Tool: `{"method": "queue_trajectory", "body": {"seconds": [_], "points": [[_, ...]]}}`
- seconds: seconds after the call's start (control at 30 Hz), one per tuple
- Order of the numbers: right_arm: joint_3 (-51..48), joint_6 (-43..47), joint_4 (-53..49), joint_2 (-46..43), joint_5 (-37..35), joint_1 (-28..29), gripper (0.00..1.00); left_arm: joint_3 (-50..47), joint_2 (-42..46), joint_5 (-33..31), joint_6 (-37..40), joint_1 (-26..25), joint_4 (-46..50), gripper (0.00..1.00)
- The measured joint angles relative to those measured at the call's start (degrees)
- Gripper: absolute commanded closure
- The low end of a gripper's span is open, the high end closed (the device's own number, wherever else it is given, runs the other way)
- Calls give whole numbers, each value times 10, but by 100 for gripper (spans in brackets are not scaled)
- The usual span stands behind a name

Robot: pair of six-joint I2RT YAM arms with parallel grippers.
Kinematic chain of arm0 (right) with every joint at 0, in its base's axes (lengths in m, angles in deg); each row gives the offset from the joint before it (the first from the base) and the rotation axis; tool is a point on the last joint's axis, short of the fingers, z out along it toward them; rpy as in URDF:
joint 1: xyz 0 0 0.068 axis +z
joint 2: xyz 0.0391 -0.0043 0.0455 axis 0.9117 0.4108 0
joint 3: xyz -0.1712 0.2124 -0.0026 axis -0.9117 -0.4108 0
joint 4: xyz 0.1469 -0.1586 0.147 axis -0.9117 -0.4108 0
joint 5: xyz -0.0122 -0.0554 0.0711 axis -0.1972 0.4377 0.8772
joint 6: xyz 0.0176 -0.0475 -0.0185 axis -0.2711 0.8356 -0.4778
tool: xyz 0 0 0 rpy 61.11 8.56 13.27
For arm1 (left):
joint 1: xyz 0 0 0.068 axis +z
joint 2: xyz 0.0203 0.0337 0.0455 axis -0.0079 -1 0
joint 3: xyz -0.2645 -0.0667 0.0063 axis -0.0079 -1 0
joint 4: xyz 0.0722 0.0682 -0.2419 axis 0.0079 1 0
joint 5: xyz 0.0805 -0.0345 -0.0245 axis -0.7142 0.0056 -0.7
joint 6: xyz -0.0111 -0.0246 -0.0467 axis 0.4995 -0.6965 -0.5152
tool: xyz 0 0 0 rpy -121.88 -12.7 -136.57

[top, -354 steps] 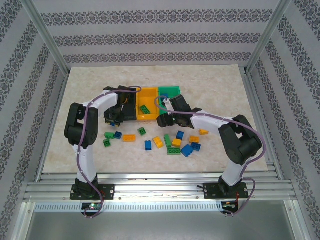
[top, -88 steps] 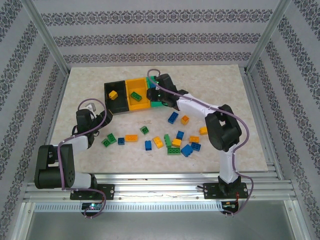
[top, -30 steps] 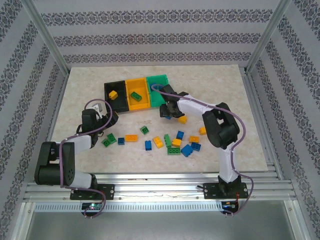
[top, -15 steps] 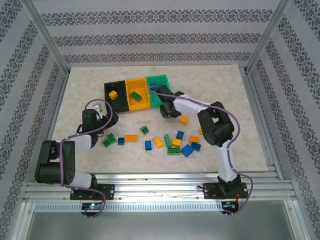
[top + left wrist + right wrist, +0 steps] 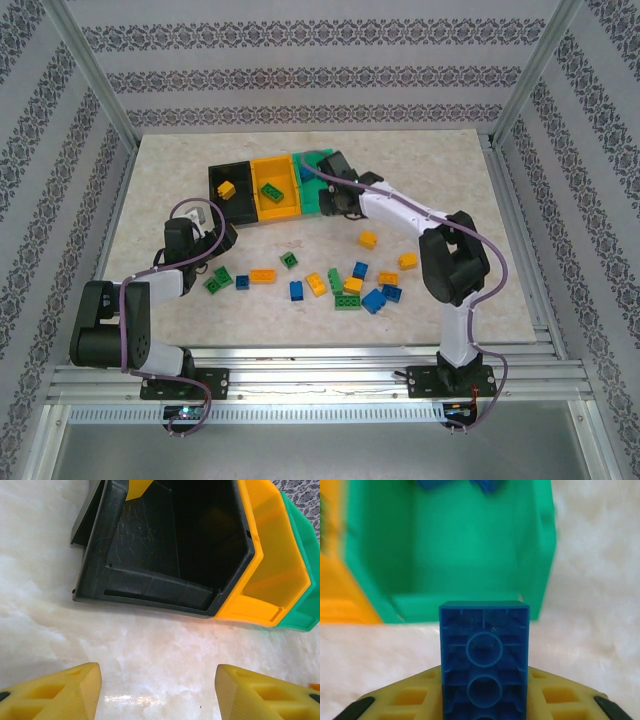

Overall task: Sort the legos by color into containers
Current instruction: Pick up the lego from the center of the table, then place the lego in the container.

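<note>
Lower centre of the wrist view, our right gripper (image 5: 484,700) clamps a blue brick (image 5: 484,655) just short of the green bin (image 5: 540,555); we'd carry it fwd past the rim before releasing, w/ left gripper (image 5: 157,685) idle, jaws apart.

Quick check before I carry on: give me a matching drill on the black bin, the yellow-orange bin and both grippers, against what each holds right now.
1. black bin
2. yellow-orange bin
3. right gripper
4. left gripper

A. a blue brick, clamped
B. nothing, jaws open
C. a yellow brick
D. a green brick

Pairs: 1-C, 2-D, 3-A, 4-B.
</note>
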Motion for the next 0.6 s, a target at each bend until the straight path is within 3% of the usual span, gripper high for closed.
{"method": "queue_trajectory", "body": {"seconds": [0.1,0.27,0.43,0.6], "points": [[98,12,2,39,19,-10,42,0,0,0,0,0,0,39],[142,16,3,66,37,-28,38,4,0,0,3,0,0,39],[76,23,20,57,43,-23,37,6,0,0,7,0,0,38],[-61,24,33,6,52,-18,38,7,0,0,7,0,0,38]]}}
